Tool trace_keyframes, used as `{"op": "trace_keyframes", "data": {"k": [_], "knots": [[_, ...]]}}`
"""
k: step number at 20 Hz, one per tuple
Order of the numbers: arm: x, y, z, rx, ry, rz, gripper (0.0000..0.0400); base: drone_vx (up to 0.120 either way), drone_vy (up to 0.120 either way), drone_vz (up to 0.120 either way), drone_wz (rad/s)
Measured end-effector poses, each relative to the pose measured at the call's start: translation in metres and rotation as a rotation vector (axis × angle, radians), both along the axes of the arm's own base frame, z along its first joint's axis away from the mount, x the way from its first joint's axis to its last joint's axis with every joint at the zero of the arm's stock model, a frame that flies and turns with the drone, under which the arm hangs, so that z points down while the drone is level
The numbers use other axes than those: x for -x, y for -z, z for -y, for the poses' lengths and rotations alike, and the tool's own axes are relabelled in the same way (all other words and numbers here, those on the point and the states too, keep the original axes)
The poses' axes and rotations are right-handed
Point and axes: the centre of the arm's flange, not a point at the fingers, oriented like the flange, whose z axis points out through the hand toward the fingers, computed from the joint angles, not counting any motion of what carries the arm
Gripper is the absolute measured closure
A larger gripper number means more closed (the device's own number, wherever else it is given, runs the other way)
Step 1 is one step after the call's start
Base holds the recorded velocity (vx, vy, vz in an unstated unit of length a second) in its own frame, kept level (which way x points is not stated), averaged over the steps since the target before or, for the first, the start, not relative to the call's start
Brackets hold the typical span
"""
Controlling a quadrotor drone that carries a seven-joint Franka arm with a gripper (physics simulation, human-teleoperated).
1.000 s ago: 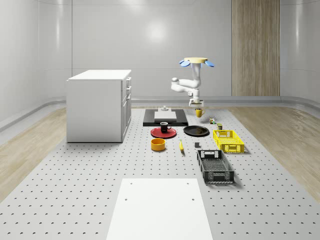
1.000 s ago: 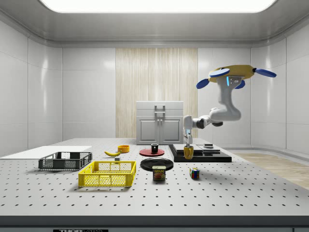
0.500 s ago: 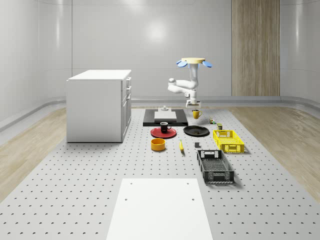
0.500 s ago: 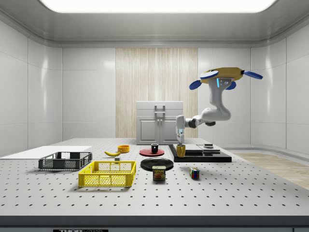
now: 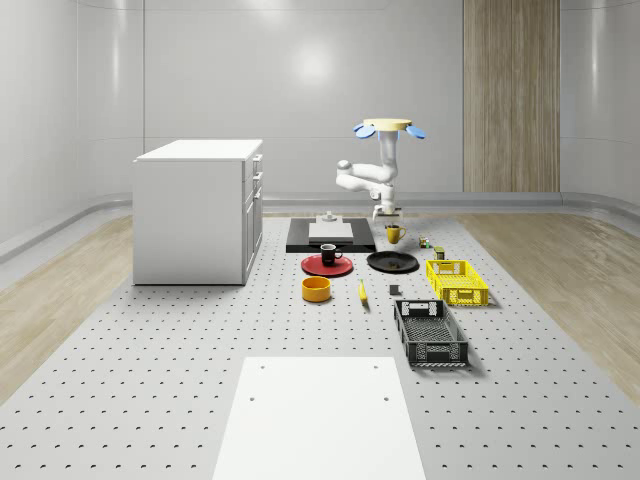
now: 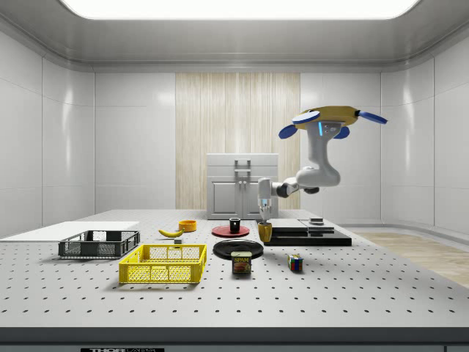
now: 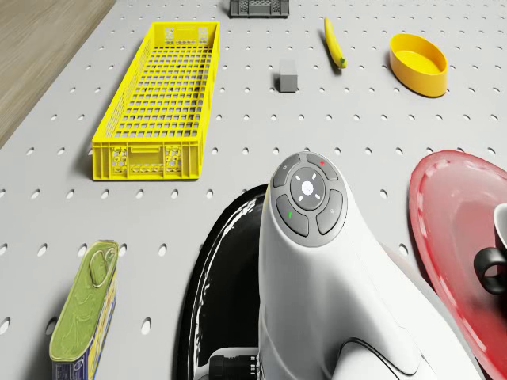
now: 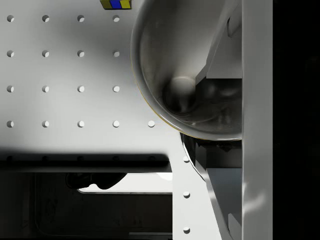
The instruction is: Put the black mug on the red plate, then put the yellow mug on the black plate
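The black mug (image 5: 329, 254) (image 6: 234, 225) (image 7: 495, 255) stands on the red plate (image 5: 327, 266) (image 6: 230, 232) (image 7: 447, 229). My gripper (image 5: 388, 216) (image 6: 264, 215) (image 8: 220, 130) is shut on the rim of the yellow mug (image 5: 395, 234) (image 6: 264, 232) (image 8: 185, 75). The mug hangs upright a little above the table, by the far edge of the black plate (image 5: 392, 262) (image 6: 237, 248) (image 7: 214, 301). One finger (image 8: 222, 40) reaches inside the mug. The drone (image 5: 386, 127) (image 6: 330, 117) hovers high over the table behind the plates.
A black tray (image 5: 330, 234) and white cabinet (image 5: 198, 210) lie behind the plates. A spam can (image 6: 242, 262) (image 7: 83, 313), Rubik's cube (image 6: 295, 262), yellow crate (image 5: 457, 281) (image 7: 162, 99), black crate (image 5: 430, 332), banana (image 5: 362, 291) and yellow bowl (image 5: 316, 289) lie around them.
The drone and arm have carried the yellow mug toward the whole-scene view's left and lower, closer to the black plate. The black mug and both plates have not moved.
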Motion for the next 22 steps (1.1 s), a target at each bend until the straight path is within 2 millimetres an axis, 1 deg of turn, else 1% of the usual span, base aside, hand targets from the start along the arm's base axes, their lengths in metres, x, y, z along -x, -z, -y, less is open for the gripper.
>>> {"op": "trace_keyframes", "data": {"k": [2,5,9,13,20,22], "knots": [[0.0,0.0,0.0,0.0,0.0,0.0,0.029,0.12,0.0,0.0,0.0],[0.0,0.0,0.0,0.0,0.0,0.0,0.029,0.12,-0.107,0.0,0.0],[0.0,0.0,0.0,0.0,0.0,0.0,0.029,0.12,-0.01,0.0,0.0],[0.0,0.0,0.0,0.0,0.0,0.0,0.029,0.12,-0.1,0.0,0.0],[0.0,0.0,0.0,0.0,0.0,0.0,0.029,0.12,0.0,0.0,0.0],[0.0,-0.0012,0.0,0.0,0.0,0.0,0.029,0.0,0.0,0.0,0.0]]}}
